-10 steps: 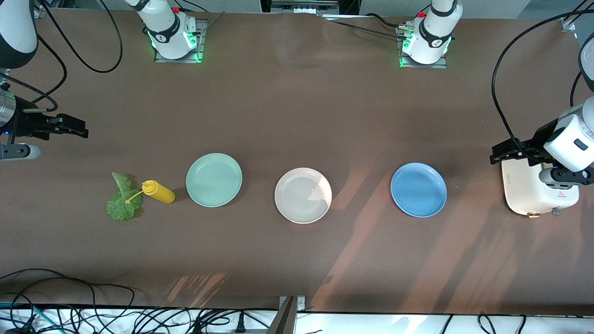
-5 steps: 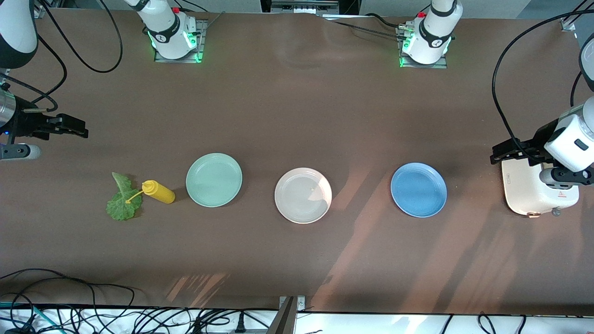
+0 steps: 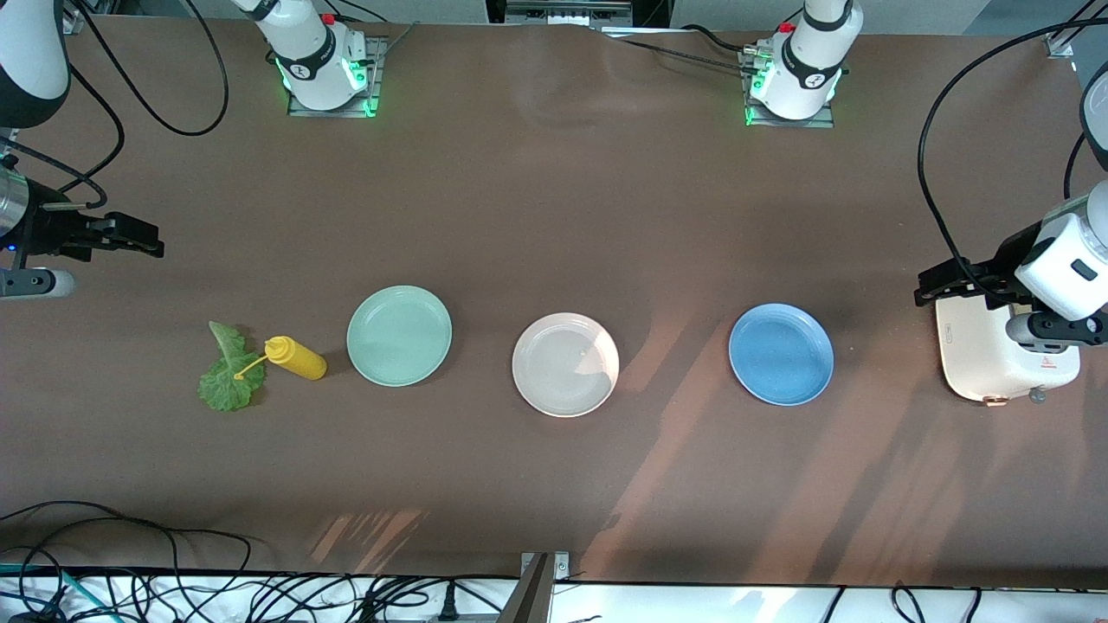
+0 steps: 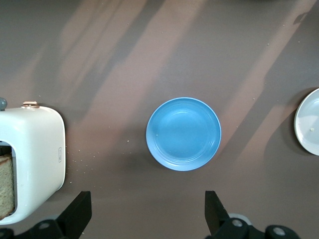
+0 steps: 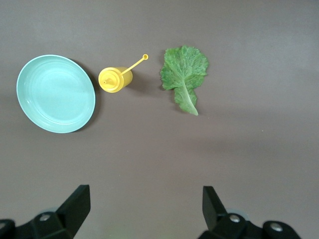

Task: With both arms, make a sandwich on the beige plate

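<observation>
Here the right gripper (image 3: 147, 240) hangs in the air over the brown table (image 3: 554, 199) at the right arm's end, and its two fingers (image 5: 75, 204) are spread wide apart with nothing between them. Down on the table, nearer to the front camera than the spot under that gripper, lies a green lettuce leaf (image 3: 227, 381). A yellow squeeze bottle (image 3: 296, 357) stands just beside the leaf, and its thin spout reaches over the leaf. Next in the row is the mint-green plate (image 3: 399, 335), near the bottle but not touching it.

The beige plate (image 3: 565, 363) sits in the middle of the table, well apart from both grippers, and it has no food on it. After it comes the blue plate (image 3: 781, 353), which is bare too.

The left gripper (image 3: 939, 281) hangs at the left arm's end, over the edge of a white toaster (image 3: 982, 355). Its fingers (image 4: 213, 209) are wide apart too, and it holds nothing. In the left wrist view a brown slice of bread (image 4: 6, 185) shows in the toaster's slot. Both arms wait
</observation>
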You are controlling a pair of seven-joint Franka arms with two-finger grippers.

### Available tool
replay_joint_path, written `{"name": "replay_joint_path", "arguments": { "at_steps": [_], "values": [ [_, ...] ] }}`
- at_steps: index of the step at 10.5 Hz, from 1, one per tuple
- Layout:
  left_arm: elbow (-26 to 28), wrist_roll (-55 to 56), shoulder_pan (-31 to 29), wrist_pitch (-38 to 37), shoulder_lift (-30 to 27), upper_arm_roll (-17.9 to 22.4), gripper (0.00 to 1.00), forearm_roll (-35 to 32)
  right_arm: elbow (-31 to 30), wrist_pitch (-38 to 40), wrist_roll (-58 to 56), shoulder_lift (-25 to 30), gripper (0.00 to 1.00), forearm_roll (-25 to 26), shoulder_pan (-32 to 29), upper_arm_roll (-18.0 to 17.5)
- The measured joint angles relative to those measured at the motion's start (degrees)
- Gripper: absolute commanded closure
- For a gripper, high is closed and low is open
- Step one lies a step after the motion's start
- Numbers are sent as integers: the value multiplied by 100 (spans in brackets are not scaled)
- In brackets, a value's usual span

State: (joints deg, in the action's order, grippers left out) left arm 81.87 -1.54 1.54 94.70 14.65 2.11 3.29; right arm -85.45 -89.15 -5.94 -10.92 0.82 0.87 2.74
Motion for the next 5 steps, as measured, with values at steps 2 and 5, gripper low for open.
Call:
{"name": "replay_joint_path", "arguments": {
  "at_steps": [2, 5],
  "values": [
    [0, 0, -1, 0, 0, 0, 0, 0, 0, 0, 0, 0, 0, 0, 0, 2],
    [0, 0, -43, 0, 0, 8, 0, 0, 0, 0, 0, 0, 0, 0, -2, 5]
  ]
}}
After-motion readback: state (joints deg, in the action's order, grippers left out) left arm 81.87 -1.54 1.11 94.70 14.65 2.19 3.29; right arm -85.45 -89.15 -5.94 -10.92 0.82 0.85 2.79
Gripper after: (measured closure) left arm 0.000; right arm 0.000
